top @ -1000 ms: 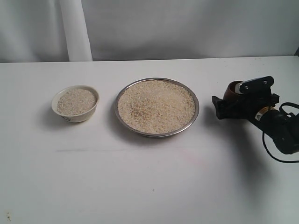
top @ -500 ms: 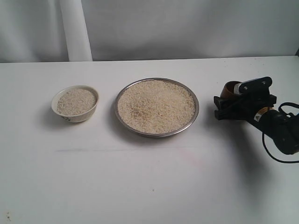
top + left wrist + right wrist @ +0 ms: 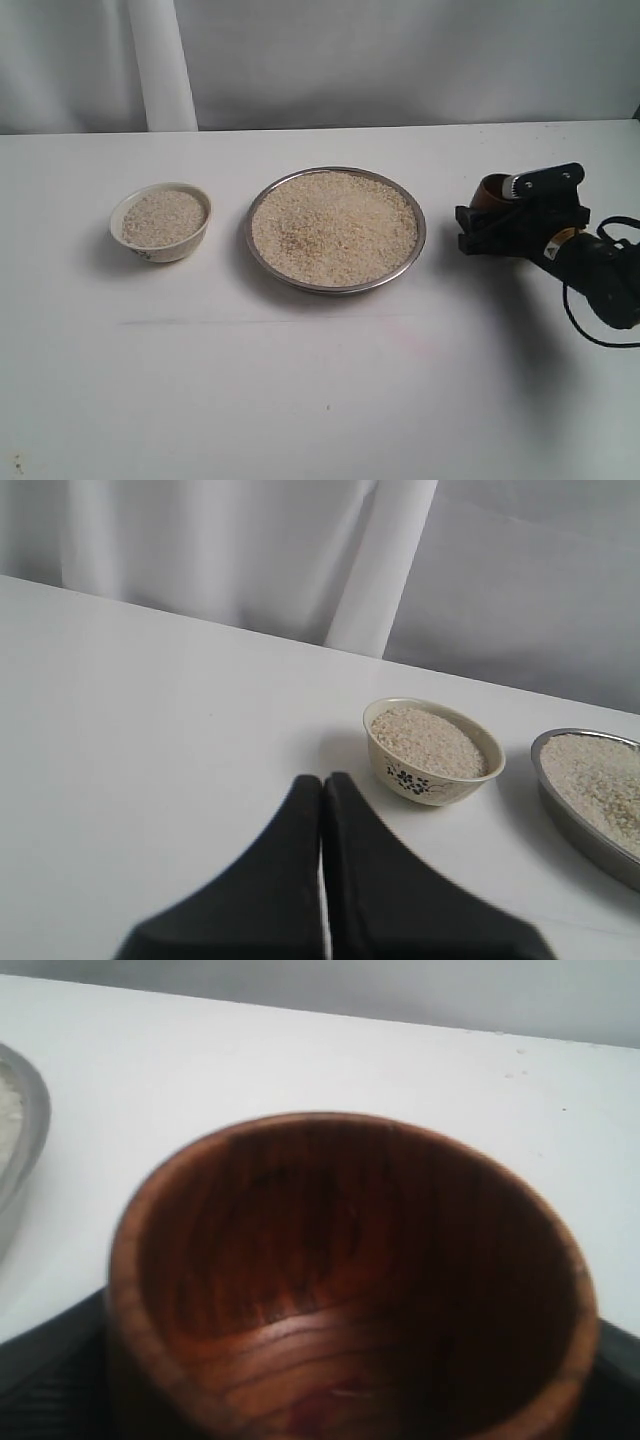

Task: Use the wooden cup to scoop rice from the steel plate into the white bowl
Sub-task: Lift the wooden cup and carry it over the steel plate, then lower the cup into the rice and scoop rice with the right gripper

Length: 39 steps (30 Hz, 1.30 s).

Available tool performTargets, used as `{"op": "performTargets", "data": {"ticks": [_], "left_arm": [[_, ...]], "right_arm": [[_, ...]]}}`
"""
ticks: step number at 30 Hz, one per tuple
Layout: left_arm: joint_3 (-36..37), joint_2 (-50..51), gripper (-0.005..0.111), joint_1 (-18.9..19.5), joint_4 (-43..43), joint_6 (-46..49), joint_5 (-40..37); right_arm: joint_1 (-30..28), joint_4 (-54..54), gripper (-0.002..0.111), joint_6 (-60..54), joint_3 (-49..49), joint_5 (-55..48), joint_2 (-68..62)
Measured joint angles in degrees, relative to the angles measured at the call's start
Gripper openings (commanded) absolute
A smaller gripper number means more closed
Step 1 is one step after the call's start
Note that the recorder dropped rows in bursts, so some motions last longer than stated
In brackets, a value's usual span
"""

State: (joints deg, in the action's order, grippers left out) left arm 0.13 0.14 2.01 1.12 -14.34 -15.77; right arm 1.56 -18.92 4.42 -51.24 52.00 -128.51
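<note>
My workplace: a lab test bench, shown by the white table point(image 3: 300, 400) and grey curtain point(image 3: 400, 60) along its far edge.

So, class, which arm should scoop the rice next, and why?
Right: the right hand sits around the wooden cup, beside the steel plate of rice. The left hand is shut, empty, beyond the white bowl.

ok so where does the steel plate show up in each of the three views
exterior view: steel plate mid-table, between the white bowl and the wooden cup.
left wrist view: only part of it, cut by the frame edge, just past the white bowl.
right wrist view: a rim sliver at the frame edge, beside the wooden cup.
shared landmark: the white table.
</note>
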Motion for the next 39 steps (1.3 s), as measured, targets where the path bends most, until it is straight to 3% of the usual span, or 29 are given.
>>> {"op": "performTargets", "data": {"ticks": [3,9,14,19,26,39], "left_arm": [[0.0,0.0,0.0,0.0,0.0,0.0,0.0],[0.0,0.0,0.0,0.0,0.0,0.0,0.0],[0.0,0.0,0.0,0.0,0.0,0.0,0.0],[0.0,0.0,0.0,0.0,0.0,0.0,0.0],[0.0,0.0,0.0,0.0,0.0,0.0,0.0],[0.0,0.0,0.0,0.0,0.0,0.0,0.0]], "right_arm": [[0.14,-6.24,0.0,0.08,0.0,-6.08,5.2],[4.01,-7.59,0.0,-0.57,-2.25,-24.52,22.3],[14.4,-7.92,0.0,-8.42,-19.24,-60.2,28.15],[22.13,-9.65,0.0,-17.54,-31.01,-77.74,26.33],[30.71,-25.39,0.0,-20.22,-42.27,-97.37,18.05],[38.2,-46.16,0.0,-33.44,-46.93,-117.44,2.0]]}}
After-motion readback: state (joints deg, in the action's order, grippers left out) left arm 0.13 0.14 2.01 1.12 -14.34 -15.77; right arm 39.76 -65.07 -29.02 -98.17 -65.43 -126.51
